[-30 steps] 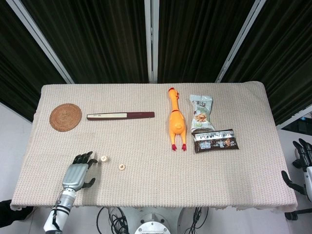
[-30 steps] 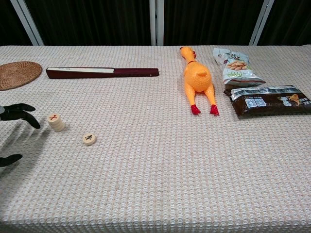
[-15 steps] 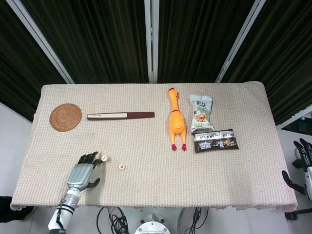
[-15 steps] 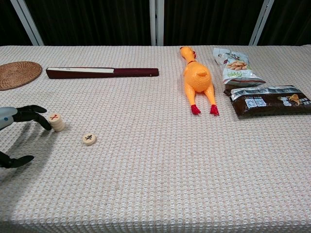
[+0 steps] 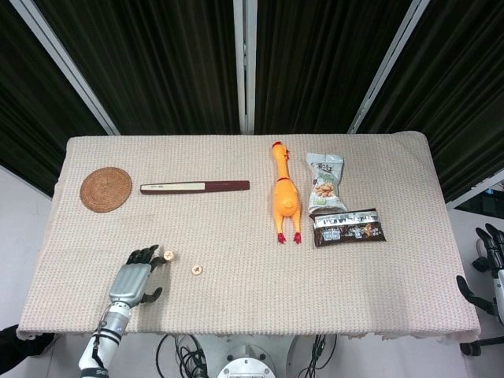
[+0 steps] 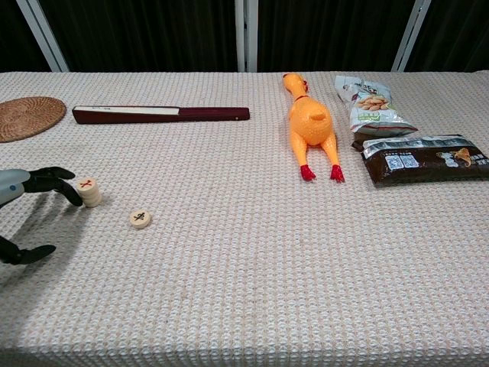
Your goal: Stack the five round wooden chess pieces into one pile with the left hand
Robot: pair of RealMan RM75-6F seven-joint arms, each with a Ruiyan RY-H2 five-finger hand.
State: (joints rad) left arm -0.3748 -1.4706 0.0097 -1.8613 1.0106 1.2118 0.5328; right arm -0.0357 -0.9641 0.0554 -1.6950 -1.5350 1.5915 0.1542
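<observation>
Left robot hand (image 6: 30,183) spread, holding nothing, fingertips beside piece stack (image 6: 89,191); single piece (image 6: 140,219) apart.

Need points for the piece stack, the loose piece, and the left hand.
piece stack (image 6: 89,190): chest view, side of the pile under the top disc.
loose piece (image 6: 140,219): chest view, middle of its marked face.
left hand (image 5: 131,281): head view, back of the hand.

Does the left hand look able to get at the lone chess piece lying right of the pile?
Probably yes: the left hand is beside the pile, and only bare cloth surrounds the lone piece.
</observation>
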